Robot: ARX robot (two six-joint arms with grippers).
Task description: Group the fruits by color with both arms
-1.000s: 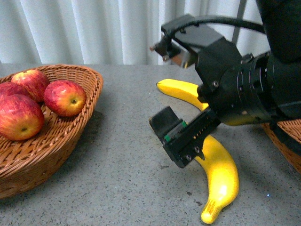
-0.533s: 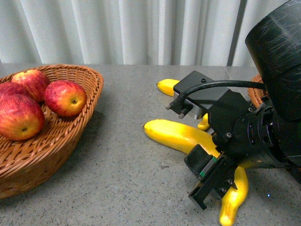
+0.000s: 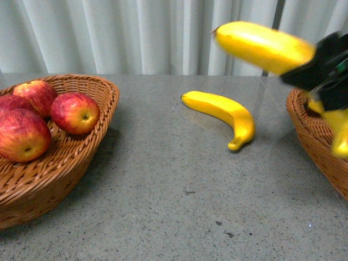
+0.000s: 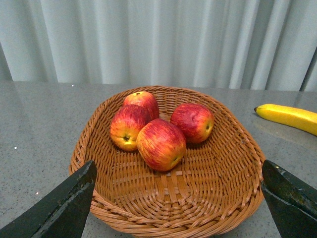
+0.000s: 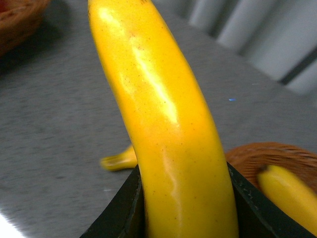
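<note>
My right gripper [image 3: 318, 62] is shut on a large yellow banana [image 3: 261, 46] and holds it high at the right, motion-blurred, near the right wicker basket [image 3: 307, 128]. In the right wrist view the banana [image 5: 168, 129] fills the space between the jaws of the gripper [image 5: 185, 208]. A smaller banana [image 3: 223, 111] lies on the grey table. Another banana [image 5: 287, 193] rests in the right basket [image 5: 262, 153]. Several red apples [image 3: 76, 111] sit in the left basket [image 3: 103, 92]. My left gripper [image 4: 178, 208] hangs open above that basket's [image 4: 173, 218] near rim, apart from the apples [image 4: 161, 144].
White curtains close off the back of the table. The grey tabletop [image 3: 174, 190] runs between the two baskets, with the loose banana near its far middle. The same banana [image 4: 290, 116] shows beyond the left basket in the left wrist view.
The right gripper has lifted the large banana off the table, up and to the right toward the right basket. The smaller banana stays where it lay. The apples are unmoved.
</note>
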